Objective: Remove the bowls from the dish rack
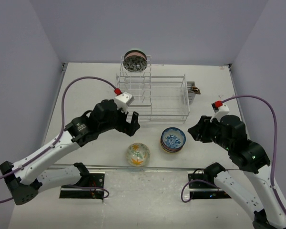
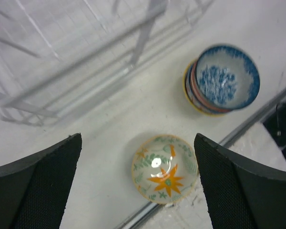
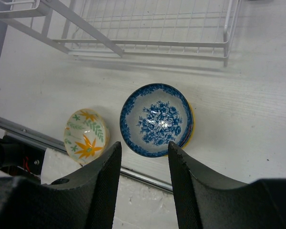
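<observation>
The left gripper (image 1: 131, 122) hung wide open and empty over the yellow bowl (image 1: 137, 154) at the near edge, and ought to rise straight before reaching for the last bowl (image 1: 135, 60) upright in the rack (image 1: 167, 102), clear of the stack (image 1: 173, 140) where the right gripper (image 1: 196, 130) hovered half-open, empty.

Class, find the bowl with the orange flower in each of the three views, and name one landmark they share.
Top external: orange-flower bowl, lower centre.
Left wrist: bowl, lower centre.
Right wrist: bowl, lower left.
Shared landmark: the blue-white bowl stack beside it.
</observation>
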Controlling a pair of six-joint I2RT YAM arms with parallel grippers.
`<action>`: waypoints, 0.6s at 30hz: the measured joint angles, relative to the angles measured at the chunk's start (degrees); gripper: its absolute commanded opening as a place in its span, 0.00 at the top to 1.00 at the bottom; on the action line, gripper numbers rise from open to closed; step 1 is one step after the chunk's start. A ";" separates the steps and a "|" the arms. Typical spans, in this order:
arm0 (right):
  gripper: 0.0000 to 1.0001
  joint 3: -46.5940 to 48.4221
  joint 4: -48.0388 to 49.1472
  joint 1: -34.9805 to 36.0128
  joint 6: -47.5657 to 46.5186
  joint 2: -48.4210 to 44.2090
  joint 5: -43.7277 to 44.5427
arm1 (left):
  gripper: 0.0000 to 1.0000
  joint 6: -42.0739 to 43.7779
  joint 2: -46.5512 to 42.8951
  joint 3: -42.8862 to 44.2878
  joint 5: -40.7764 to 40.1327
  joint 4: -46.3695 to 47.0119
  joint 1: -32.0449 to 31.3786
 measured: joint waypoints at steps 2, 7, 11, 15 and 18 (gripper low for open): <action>0.55 0.00 0.02 0.00 -0.02 0.00 0.00 | 0.00 1.64 -0.42 6.91 -5.35 -0.98 0.07; 0.54 0.00 0.04 0.00 -0.04 -0.22 -0.04 | 0.00 8.33 2.97 18.64 -19.28 3.06 0.24; 0.53 0.00 0.02 0.00 -0.04 -1.11 0.00 | 0.00 16.87 12.11 26.45 -27.10 8.76 1.97; 0.51 0.00 -0.07 0.00 -0.33 -2.32 0.04 | 0.00 24.81 24.46 33.86 -27.41 13.35 7.02; 0.51 0.00 -0.09 0.00 -0.59 -3.06 0.02 | 0.00 30.49 33.35 40.06 -27.15 14.58 9.64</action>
